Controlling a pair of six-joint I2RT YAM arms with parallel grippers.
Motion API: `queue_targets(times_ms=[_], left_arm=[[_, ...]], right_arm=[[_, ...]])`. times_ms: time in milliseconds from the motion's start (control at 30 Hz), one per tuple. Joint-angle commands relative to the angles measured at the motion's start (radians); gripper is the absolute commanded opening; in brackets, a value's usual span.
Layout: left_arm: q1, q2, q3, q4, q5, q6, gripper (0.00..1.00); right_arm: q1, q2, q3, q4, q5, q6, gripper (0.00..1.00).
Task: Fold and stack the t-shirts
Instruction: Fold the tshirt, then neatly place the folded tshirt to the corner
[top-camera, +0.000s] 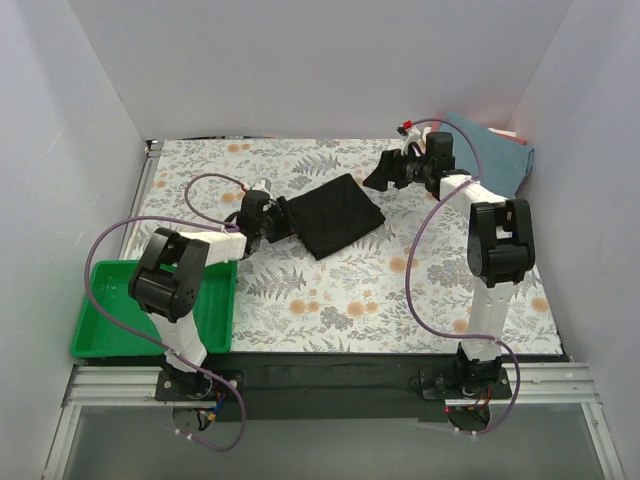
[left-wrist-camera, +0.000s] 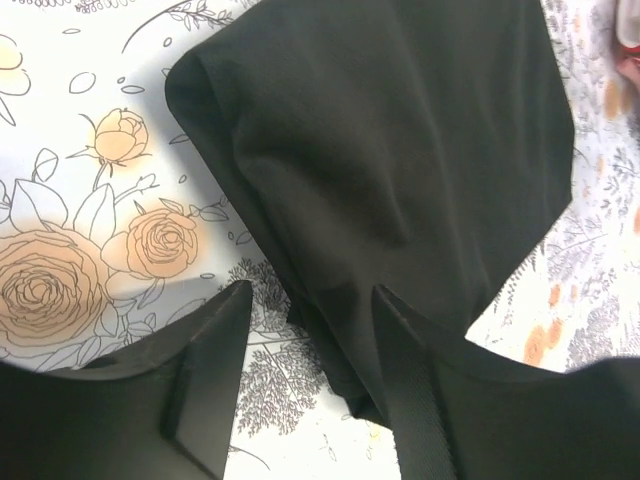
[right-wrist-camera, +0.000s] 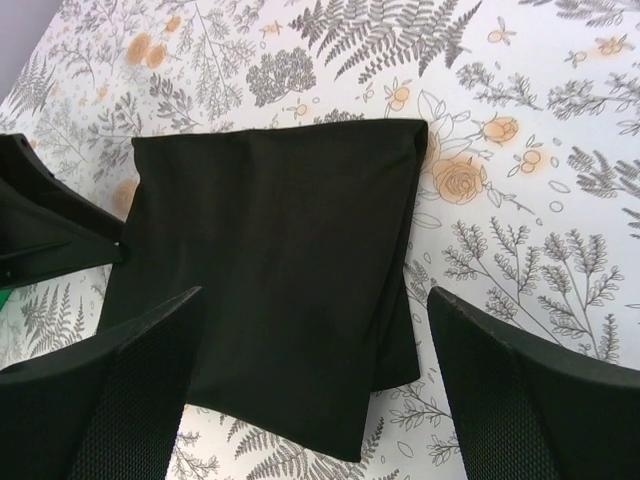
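A black t-shirt (top-camera: 338, 213), folded into a rectangle, lies on the flowered cloth in the middle of the table. My left gripper (top-camera: 283, 218) is half open and closing at its left edge; in the left wrist view (left-wrist-camera: 312, 300) a corner of the black t-shirt (left-wrist-camera: 400, 150) lies between the fingers, against the right finger (left-wrist-camera: 415, 400). My right gripper (top-camera: 385, 172) is open and empty, held above the shirt's far right corner; its wrist view (right-wrist-camera: 315, 300) looks down on the black t-shirt (right-wrist-camera: 280, 250). A teal-blue t-shirt (top-camera: 495, 155) lies at the back right, with a red one (top-camera: 508, 134) peeking out behind it.
A green plastic tray (top-camera: 215, 310) sits at the near left, under the left arm. White walls close in the table on three sides. The left gripper's finger (right-wrist-camera: 50, 235) shows at the left edge of the right wrist view.
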Motion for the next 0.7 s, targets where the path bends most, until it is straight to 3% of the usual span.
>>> queue_targets(times_ms=[0,333,500,667], left_arm=[[-0.009,0.015,0.053,-0.048,-0.03,0.042,0.47],[-0.012,0.086,0.119,-0.111,-0.064,0.074,0.3],[-0.012,0.107,0.133,-0.143,-0.082,0.087,0.11],[-0.012,0.121,0.136,-0.154,-0.075,0.094,0.0]], right_arm=[[-0.006,0.035,-0.003,0.024,-0.067,0.014,0.96],[-0.015,0.13,0.037,0.023,-0.111,0.054,0.96],[-0.015,0.161,0.049,0.021,-0.114,0.068,0.96],[-0.015,0.197,0.068,0.013,-0.133,0.082,0.96]])
